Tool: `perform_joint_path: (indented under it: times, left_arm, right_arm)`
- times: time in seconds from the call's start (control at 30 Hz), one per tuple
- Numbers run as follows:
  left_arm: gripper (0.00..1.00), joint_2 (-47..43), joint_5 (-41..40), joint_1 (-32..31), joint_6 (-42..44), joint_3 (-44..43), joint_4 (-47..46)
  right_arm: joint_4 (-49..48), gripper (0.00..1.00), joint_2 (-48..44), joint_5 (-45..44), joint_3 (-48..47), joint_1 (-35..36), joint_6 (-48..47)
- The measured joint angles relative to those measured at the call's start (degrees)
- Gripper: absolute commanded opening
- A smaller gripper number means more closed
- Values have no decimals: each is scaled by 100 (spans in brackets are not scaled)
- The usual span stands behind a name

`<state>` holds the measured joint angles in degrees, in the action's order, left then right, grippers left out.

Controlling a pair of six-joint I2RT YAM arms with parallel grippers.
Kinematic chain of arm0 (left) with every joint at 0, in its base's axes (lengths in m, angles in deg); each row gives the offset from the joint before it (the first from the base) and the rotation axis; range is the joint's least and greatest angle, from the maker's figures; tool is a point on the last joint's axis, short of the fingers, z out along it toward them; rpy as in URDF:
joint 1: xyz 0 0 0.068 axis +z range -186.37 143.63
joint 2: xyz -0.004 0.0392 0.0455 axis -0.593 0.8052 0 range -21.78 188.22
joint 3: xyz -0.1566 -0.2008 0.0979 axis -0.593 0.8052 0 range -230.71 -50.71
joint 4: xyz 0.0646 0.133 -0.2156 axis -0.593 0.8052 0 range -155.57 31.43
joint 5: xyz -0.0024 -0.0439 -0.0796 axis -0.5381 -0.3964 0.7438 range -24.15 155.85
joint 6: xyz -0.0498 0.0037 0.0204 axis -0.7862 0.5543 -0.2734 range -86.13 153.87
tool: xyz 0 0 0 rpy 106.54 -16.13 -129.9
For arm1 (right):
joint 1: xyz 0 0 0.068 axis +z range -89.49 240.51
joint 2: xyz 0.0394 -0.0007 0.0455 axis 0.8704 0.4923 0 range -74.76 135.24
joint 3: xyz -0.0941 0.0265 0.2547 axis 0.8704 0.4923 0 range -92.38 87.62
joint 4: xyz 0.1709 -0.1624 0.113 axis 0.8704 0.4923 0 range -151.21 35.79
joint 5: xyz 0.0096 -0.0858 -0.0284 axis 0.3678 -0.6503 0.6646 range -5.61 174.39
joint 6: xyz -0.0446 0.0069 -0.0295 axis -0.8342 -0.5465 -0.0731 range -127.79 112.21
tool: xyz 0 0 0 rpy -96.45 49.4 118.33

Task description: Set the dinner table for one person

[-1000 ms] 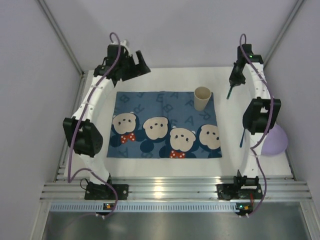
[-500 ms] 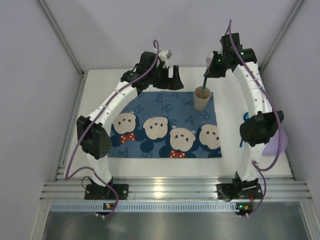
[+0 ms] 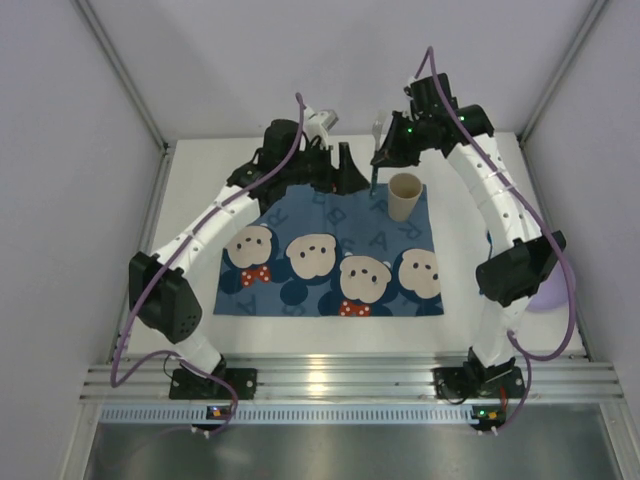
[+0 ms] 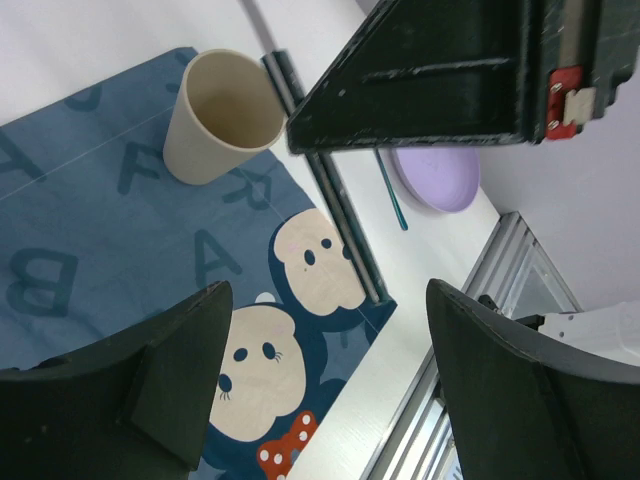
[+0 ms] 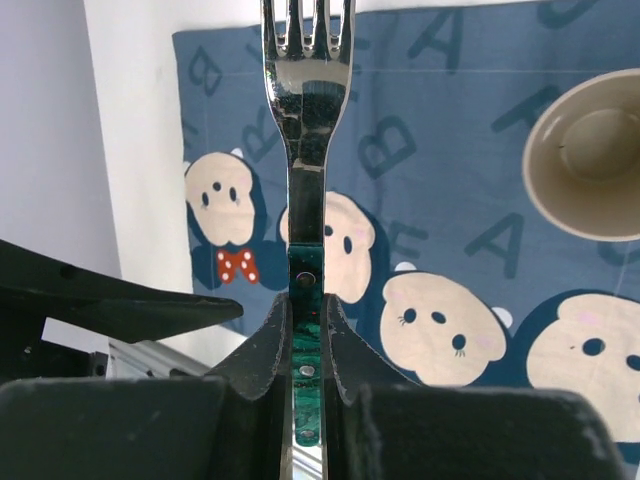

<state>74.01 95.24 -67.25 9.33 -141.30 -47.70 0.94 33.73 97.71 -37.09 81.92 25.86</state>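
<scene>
My right gripper (image 3: 385, 150) is shut on the green handle of a steel fork (image 3: 373, 178) and holds it above the back edge of the blue bear-print mat (image 3: 330, 250), just left of the beige cup (image 3: 404, 197). In the right wrist view the fork (image 5: 305, 100) stands upright between the jaws (image 5: 305, 330), with the cup (image 5: 590, 155) at the right. My left gripper (image 3: 338, 172) is open and empty, hovering close to the left of the fork. In the left wrist view its fingers (image 4: 180, 370) frame the mat, the cup (image 4: 220, 115) and the fork's handle (image 4: 330, 200). The white dinner table (image 3: 330, 335) lies under the mat.
A purple plate (image 4: 437, 175) and a teal-handled utensil (image 4: 392, 195) lie on the table right of the mat; in the top view the plate (image 3: 555, 292) is mostly hidden by the right arm. A ribbed aluminium rail (image 3: 340, 380) runs along the near edge. Enclosure walls stand close around.
Both arms swung in from the back corners to the back middle. The right gripper carried the fork from above the cup to its left. The left gripper came up beside it.
</scene>
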Motion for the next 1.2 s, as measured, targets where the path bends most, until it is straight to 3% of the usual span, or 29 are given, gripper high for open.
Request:
perform_joint_path:
  times: [0.33, 0.5, 0.6, 0.73, 0.9, 0.93, 0.97, 1.03, 1.1, 1.2]
  left_arm:
    - [66, -118, 378, -61, -343, 378, -498]
    - [37, -118, 409, -101, -455, 636, -595]
    - [9, -118, 431, -118, -511, 662, -693]
    - [0, -111, 317, -68, -601, 684, -671]
    - [0, -125, 273, -68, -612, 693, -673]
    - [0, -149, 271, -68, -612, 728, -695]
    - [0, -188, 262, -66, -625, 785, -723]
    - [0, -369, 227, -44, -669, 1043, -844]
    - [0, -621, 208, 35, -695, 1390, -905]
    - [0, -1261, 245, 334, -739, 2328, -903]
  right_arm:
    - [-22, 0, -48, 166, 22, 271, 297]
    - [-48, 0, -70, 337, -22, 282, 457]
    - [-107, 0, -70, 352, -24, 286, 490]
    - [-199, 0, -103, 339, -33, 306, 496]
    - [-249, 0, -105, 299, -33, 348, 485]
    - [-249, 2, -105, 302, -35, 356, 466]
    - [-243, 22, -96, 321, -42, 369, 448]
    - [-168, 46, -22, 472, -181, 407, 457]
    - [-155, 55, 55, 702, -332, 461, 448]
    - [-190, 57, 101, 1029, -549, 461, 428]
